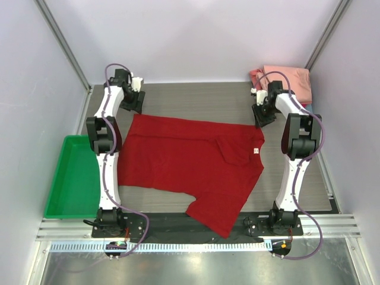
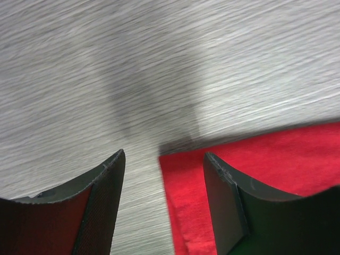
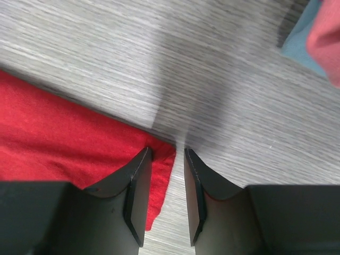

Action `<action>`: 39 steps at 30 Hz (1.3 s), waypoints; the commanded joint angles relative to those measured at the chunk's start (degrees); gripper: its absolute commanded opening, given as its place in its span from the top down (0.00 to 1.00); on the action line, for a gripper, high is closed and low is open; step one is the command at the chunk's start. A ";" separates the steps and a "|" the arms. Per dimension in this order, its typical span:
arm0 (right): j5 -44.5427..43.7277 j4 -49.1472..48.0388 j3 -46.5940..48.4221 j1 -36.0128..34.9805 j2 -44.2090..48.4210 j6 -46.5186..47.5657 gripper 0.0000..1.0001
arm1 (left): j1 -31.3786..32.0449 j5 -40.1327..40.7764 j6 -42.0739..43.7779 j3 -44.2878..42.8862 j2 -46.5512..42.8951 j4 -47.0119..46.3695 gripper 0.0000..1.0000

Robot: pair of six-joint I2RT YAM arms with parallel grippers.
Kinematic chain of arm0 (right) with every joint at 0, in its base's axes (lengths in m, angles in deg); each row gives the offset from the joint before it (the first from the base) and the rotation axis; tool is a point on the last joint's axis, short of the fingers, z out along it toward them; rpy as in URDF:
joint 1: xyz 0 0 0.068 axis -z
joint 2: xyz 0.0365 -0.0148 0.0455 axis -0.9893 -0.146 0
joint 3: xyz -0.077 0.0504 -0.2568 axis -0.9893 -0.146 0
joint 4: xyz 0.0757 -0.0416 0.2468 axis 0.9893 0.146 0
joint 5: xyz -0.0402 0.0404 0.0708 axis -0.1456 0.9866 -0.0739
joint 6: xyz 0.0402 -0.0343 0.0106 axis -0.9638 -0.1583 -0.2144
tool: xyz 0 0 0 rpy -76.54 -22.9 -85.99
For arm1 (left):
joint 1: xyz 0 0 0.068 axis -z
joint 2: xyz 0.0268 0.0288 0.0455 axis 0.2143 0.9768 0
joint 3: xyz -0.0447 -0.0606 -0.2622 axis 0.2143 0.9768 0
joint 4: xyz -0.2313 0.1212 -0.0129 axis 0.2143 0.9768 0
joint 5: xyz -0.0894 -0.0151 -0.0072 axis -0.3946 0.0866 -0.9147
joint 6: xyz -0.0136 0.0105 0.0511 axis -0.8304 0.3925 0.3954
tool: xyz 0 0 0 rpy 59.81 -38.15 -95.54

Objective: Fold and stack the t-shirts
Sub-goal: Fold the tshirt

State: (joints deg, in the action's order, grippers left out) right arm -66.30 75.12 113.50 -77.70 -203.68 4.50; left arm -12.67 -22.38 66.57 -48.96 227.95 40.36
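Deep red t-shirt (image 1: 190, 160) lies spread flat on the table (image 1: 196, 98), with the pink folded shirt (image 1: 292, 80) waiting at the far right corner. Left gripper (image 2: 163, 155) hangs over one far shirt corner, jaws wide apart and empty. Right gripper (image 3: 168, 151) straddles the other, jaws narrowly apart, not clamped. Best bet: pinch both corners squarely, lift level, fold together.

Grey-grained table (image 1: 196, 98), pale walls (image 1: 196, 35)
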 commanded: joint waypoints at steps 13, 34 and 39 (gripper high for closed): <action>7.87 4.66 0.96 0.67 -1.87 3.34 0.98 | -2.34 -3.19 -3.10 -4.41 3.21 -2.03 0.37; 4.88 4.14 -1.32 0.41 0.24 3.87 0.98 | -3.22 -7.66 -5.13 0.15 -7.33 -0.90 0.45; 4.62 4.14 -1.06 0.23 0.15 3.87 0.98 | -3.31 -8.20 -2.84 1.38 -6.10 0.78 0.48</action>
State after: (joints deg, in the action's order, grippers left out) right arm -59.70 76.65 113.30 -77.00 -203.97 7.69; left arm -15.51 -28.63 61.61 -48.76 222.97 39.09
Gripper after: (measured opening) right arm 0.062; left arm 0.522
